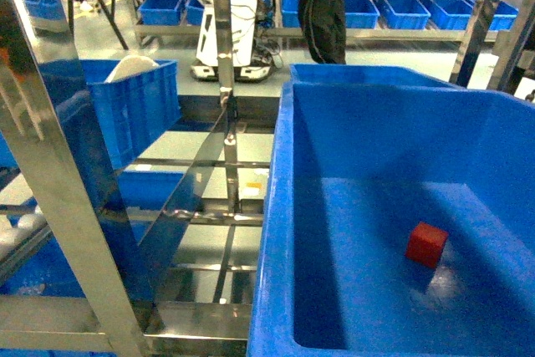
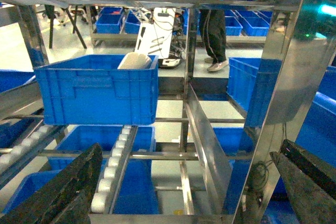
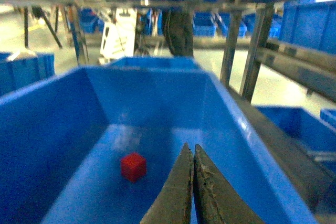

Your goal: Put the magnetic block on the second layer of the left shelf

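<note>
A warehouse or logistics storeroom, fitted out for bin storage.

Shiny stainless-steel racking (image 1: 58, 206) with hole-punched uprights filled the near space, its tiers carrying large blue plastic bins (image 2: 100, 90), and one lane ran on white rollers (image 2: 113, 166). Across a pale, smooth floor (image 1: 180, 89) stood another long rack lined edge to edge with more blue bins (image 1: 401, 10). A white wheeled machine (image 1: 230, 56) was parked in the aisle, and a person in dark trousers (image 2: 214, 27) stood beside the far rack.
</note>
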Available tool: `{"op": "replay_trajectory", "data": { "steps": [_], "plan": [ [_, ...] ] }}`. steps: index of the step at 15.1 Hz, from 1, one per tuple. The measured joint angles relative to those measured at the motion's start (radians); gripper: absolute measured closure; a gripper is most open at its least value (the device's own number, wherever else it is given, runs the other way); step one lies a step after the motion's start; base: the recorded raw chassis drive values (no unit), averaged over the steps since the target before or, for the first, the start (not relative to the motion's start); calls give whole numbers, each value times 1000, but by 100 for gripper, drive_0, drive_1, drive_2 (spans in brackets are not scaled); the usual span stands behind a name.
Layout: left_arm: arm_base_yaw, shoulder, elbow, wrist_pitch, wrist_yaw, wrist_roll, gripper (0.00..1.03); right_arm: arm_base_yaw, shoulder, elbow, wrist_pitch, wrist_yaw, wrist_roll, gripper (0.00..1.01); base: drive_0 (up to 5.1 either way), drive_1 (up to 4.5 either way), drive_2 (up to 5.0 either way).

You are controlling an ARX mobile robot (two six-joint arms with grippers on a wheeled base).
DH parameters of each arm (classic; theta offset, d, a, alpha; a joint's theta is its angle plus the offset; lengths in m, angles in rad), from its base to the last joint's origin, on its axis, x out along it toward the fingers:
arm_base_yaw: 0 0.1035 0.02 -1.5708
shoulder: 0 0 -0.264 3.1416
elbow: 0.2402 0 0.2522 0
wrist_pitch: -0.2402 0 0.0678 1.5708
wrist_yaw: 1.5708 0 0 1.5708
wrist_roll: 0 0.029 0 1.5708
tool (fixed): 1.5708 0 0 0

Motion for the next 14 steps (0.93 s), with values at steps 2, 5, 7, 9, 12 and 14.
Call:
{"op": "replay_trajectory", "data": {
  "steps": [2,5,7,9,12,14],
  "plan": [
    [0,0,0,0,1,0,5,0,0,0,-8,0,0,99,0,0,0],
    [0,0,0,0,1,0,5,0,-1,0,-5,0,0,81,0,0,0],
    [0,0,0,0,1,0,5,0,-1,0,-5,0,0,60,0,0,0],
    [0,0,0,0,1,0,5,0,-1,0,-5,0,0,32,0,0,0],
    [0,0,0,0,1,0,5,0,-1,0,-5,0,0,2,0,0,0],
    [0,0,0,0,1,0,5,0,-1,0,-5,0,0,3,0,0,0]
  ]
}}
